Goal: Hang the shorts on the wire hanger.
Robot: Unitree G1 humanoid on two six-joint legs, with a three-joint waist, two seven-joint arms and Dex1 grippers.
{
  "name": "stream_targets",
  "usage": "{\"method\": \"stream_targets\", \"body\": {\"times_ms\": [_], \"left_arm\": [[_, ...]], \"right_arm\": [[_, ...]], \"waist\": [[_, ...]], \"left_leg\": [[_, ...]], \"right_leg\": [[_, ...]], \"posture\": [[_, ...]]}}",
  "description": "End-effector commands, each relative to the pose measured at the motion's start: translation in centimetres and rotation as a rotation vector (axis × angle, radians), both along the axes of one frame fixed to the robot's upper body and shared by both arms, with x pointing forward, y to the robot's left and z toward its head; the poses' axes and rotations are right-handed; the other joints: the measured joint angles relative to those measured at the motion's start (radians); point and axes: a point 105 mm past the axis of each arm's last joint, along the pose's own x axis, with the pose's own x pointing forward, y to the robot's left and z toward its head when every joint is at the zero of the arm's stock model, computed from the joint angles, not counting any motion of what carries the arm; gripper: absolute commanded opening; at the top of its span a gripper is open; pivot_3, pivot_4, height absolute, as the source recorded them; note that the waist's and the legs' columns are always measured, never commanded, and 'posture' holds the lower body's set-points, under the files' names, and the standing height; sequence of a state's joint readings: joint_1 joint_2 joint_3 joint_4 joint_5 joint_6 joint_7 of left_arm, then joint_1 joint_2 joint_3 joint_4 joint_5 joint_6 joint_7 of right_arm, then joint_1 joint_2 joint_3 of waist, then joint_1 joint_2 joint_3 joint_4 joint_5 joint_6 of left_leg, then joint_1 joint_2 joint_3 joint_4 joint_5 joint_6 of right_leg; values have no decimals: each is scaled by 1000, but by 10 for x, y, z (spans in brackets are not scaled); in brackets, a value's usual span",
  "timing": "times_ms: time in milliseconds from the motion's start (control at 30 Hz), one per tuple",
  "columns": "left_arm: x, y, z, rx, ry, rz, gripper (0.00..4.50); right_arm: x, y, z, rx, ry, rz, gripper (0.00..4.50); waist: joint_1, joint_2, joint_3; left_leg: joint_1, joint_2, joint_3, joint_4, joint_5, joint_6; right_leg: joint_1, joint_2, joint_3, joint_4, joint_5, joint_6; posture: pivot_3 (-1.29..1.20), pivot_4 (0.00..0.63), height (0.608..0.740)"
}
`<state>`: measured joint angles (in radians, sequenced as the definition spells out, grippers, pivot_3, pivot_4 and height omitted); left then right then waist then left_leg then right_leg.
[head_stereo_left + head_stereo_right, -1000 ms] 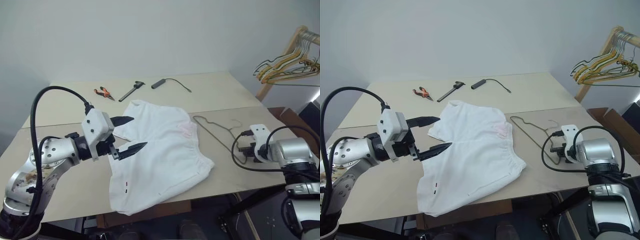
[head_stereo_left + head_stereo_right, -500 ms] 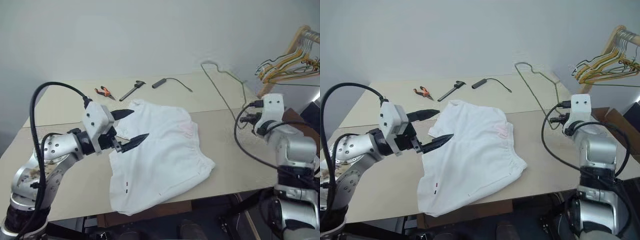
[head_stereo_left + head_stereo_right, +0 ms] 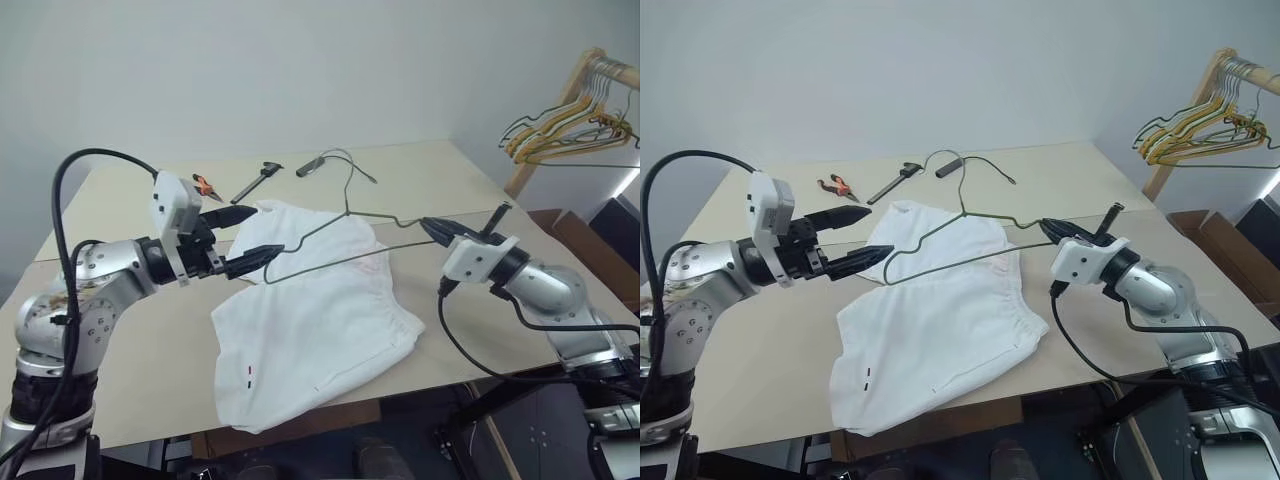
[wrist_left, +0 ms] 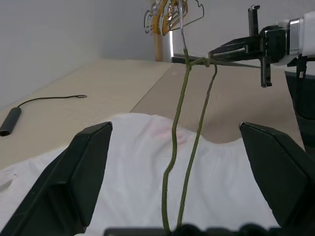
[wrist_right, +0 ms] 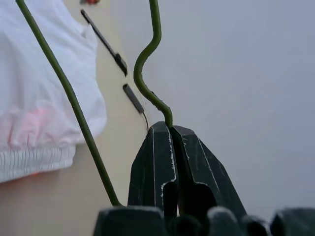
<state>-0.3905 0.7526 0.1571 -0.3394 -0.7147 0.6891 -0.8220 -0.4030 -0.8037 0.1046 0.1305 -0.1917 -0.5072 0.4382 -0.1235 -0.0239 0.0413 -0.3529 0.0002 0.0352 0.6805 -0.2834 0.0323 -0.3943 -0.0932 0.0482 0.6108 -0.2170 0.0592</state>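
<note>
The white shorts [image 3: 310, 320] lie flat on the table [image 3: 130, 360], waistband to the right. My right gripper [image 3: 427, 226] is shut on the wire hanger [image 3: 340, 261] and holds it level above the shorts, hook [image 3: 340, 158] pointing up and away. The right wrist view shows its fingers [image 5: 157, 147] clamped on the wire. My left gripper [image 3: 270, 230] hovers open over the shorts' left side. The hanger's far corner reaches in between its spread fingers [image 4: 74, 182] without being gripped.
Orange-handled pliers [image 3: 207, 184], a black tool [image 3: 255, 180] and a black stick with a cable [image 3: 312, 164] lie at the back of the table. A wooden rack with a bunch of yellowish hangers [image 3: 570, 125] stands at the right.
My right gripper lifted the hanger off the table, then swung it down level over the shorts toward my left gripper. The left gripper moved slightly forward, still open.
</note>
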Motion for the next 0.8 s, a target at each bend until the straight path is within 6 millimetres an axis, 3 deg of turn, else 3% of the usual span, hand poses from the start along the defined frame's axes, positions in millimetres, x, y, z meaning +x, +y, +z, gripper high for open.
{"method": "stream_targets", "body": {"times_ms": [33, 633, 800], "left_arm": [[1, -6, 1, 33, -20, -36, 4500], [2, -9, -34, 134, 63, -146, 4500], [0, -10, -35, 132, 66, -172, 3262]], "right_arm": [[-3, 2, 23, 30, -78, 34, 50], [-14, 10, 54, 57, -122, 75, 50], [-14, 11, 57, 51, -129, 76, 0]], "waist": [[1, 0, 0], [0, 0, 0], [0, 0, 0]], "left_leg": [[0, 0, 0, 0, 0, 0], [0, 1, 0, 0, 0, 0], [0, 1, 0, 0, 0, 0]], "right_leg": [[0, 0, 0, 0, 0, 0], [0, 0, 0, 0, 0, -1], [0, 0, 0, 1, 0, -1]], "posture": [[-97, 0, 740], [-119, 0, 740], [-121, 0, 740]]}}
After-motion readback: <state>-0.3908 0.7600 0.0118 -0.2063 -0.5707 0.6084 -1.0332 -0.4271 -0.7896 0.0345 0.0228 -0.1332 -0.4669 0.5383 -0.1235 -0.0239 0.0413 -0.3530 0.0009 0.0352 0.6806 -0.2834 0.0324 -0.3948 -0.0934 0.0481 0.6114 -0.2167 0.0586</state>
